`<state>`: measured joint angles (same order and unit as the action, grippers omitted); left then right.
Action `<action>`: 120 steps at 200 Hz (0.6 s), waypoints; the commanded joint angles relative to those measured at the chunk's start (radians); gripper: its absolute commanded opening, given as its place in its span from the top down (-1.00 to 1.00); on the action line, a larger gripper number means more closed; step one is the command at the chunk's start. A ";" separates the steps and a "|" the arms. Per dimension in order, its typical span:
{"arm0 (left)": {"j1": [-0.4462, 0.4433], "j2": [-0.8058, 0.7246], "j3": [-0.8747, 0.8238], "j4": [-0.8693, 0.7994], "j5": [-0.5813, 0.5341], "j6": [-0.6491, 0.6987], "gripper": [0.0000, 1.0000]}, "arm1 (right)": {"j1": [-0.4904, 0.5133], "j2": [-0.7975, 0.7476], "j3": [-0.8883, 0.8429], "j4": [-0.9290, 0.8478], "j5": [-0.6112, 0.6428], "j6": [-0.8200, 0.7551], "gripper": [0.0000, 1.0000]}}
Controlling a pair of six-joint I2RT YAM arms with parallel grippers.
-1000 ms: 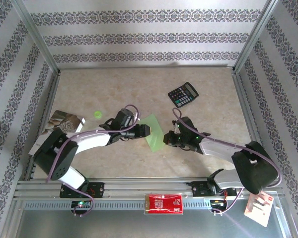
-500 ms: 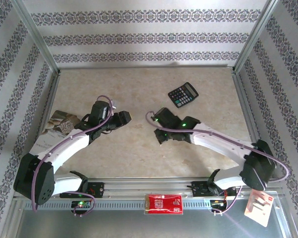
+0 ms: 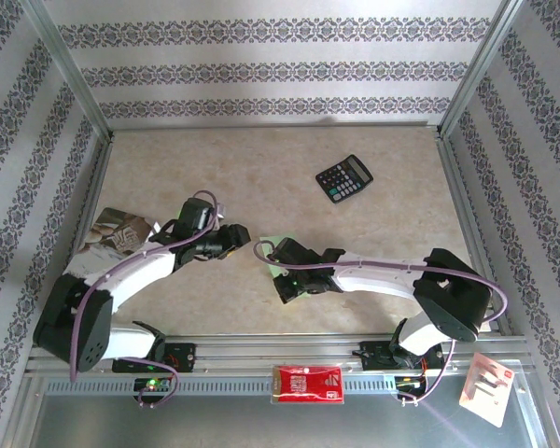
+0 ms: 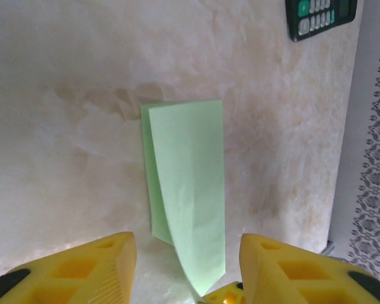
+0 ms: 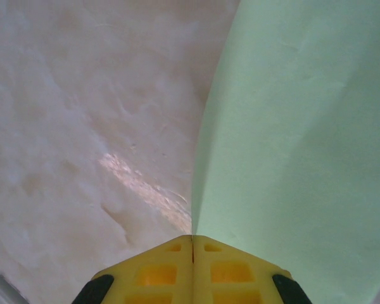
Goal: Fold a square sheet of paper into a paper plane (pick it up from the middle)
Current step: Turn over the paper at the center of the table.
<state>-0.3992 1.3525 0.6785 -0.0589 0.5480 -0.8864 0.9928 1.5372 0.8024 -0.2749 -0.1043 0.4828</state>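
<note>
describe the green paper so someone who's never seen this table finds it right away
Start at the beige table, then find the black calculator toward its far right. The sheet of paper is nearer than that, about mid-table. It is thin, plain light green and folded into a narrow strip, unlike the keyed calculator or the printed leaflet at the left edge.
</note>
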 commanded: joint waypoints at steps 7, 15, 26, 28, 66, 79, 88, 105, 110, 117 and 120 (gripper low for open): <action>-0.036 0.119 0.065 0.107 0.126 -0.042 0.24 | 0.002 0.012 -0.021 0.116 -0.044 0.065 0.98; -0.047 0.149 0.087 0.114 0.129 -0.039 0.26 | 0.003 0.014 -0.022 0.115 -0.042 0.067 0.97; -0.064 0.193 0.118 0.119 0.137 -0.033 0.29 | 0.001 0.013 -0.025 0.116 -0.036 0.071 0.98; -0.065 0.199 0.124 0.119 0.140 -0.033 0.30 | 0.001 0.012 -0.025 0.115 -0.035 0.070 0.98; -0.099 0.356 0.231 0.076 0.169 0.015 0.35 | 0.001 0.021 -0.020 0.116 -0.034 0.072 0.95; -0.104 0.402 0.258 0.059 0.177 0.033 0.35 | 0.001 0.026 -0.019 0.118 -0.029 0.073 0.95; -0.106 0.434 0.275 0.047 0.179 0.044 0.36 | 0.001 0.029 -0.017 0.120 -0.031 0.073 0.94; -0.107 0.480 0.312 -0.004 0.169 0.081 0.36 | 0.000 0.035 -0.014 0.124 -0.028 0.072 0.92; -0.106 0.490 0.322 -0.017 0.167 0.093 0.37 | -0.002 0.037 -0.013 0.125 -0.029 0.071 0.90; -0.107 0.505 0.333 -0.032 0.167 0.105 0.36 | -0.005 0.039 -0.013 0.128 -0.032 0.070 0.88; -0.106 0.510 0.336 -0.038 0.164 0.112 0.37 | -0.004 0.039 -0.013 0.130 -0.032 0.069 0.88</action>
<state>-0.4973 1.8233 0.9695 -0.0147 0.7036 -0.8524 0.9924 1.5646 0.7895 -0.1661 -0.1253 0.5476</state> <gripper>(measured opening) 0.318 0.055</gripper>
